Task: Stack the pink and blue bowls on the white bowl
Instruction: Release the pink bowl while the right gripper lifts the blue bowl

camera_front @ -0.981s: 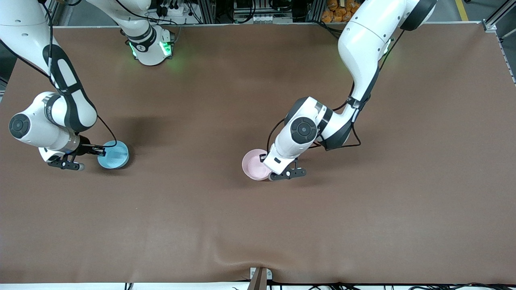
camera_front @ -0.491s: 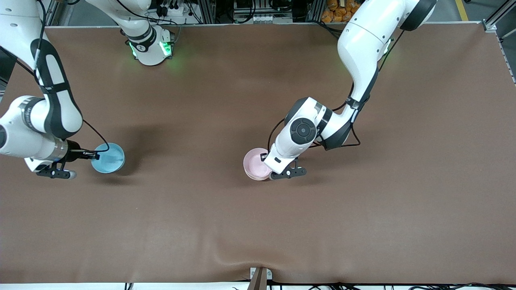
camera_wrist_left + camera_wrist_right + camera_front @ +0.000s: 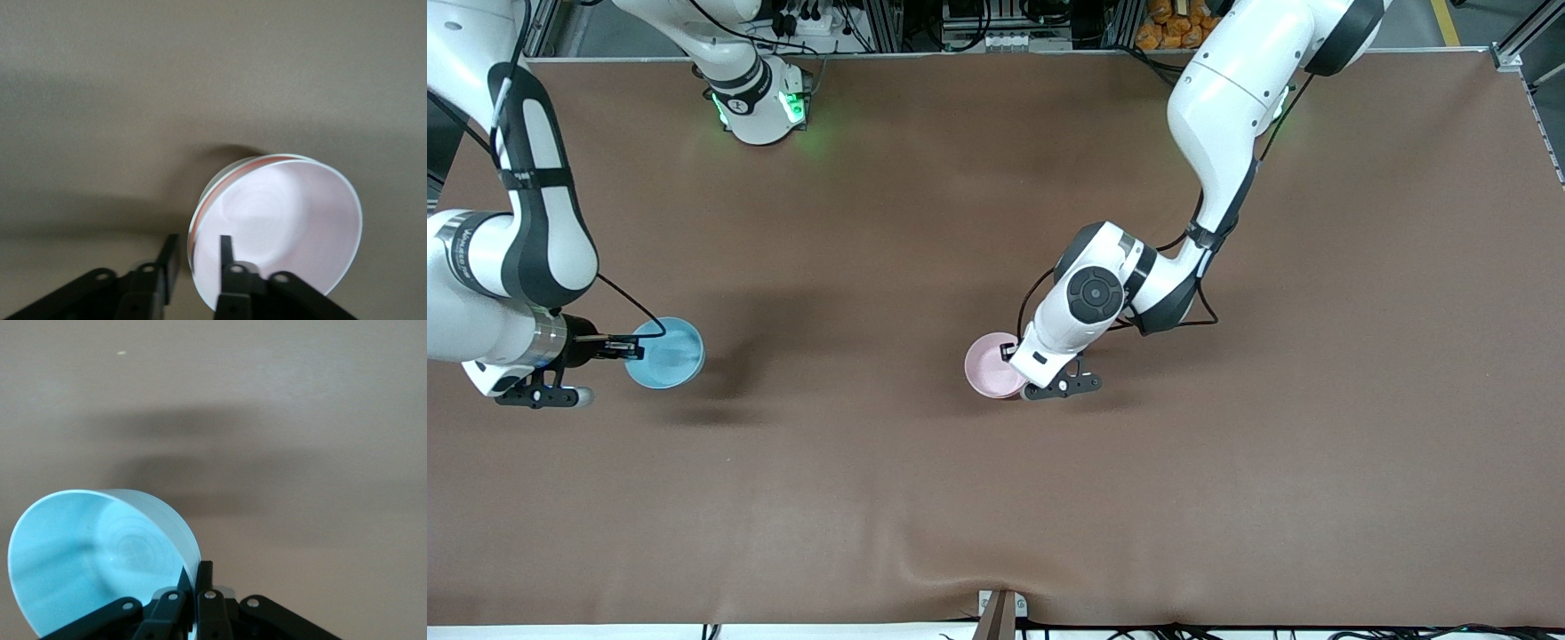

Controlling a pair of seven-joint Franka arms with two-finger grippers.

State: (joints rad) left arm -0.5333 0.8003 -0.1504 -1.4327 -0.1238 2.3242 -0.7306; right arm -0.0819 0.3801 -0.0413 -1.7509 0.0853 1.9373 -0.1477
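The pale pink bowl [image 3: 991, 365] stands upright mid-table. In the left wrist view the pink bowl [image 3: 287, 227] sits nested over a second whitish rim [image 3: 227, 177], which looks like the white bowl, mostly hidden. My left gripper [image 3: 1016, 364] is low at the bowl's edge. Its jaws [image 3: 197, 243] are open, one finger inside and one outside the rim, with gaps. My right gripper [image 3: 633, 348] is shut on the rim of the sky blue bowl [image 3: 665, 353], held above the table near the right arm's end. It shows in the right wrist view [image 3: 100, 560], pinched [image 3: 195, 572].
Brown table cloth [image 3: 996, 498] all around. The right arm's base [image 3: 760, 102] stands at the table's back edge. A small clamp [image 3: 1000, 613] sits at the front edge. The blue bowl's shadow [image 3: 694, 413] lies on the cloth.
My right gripper has lifted the blue bowl and carried it slightly toward the right arm's end of the table. The left gripper and pink bowl have hardly moved.
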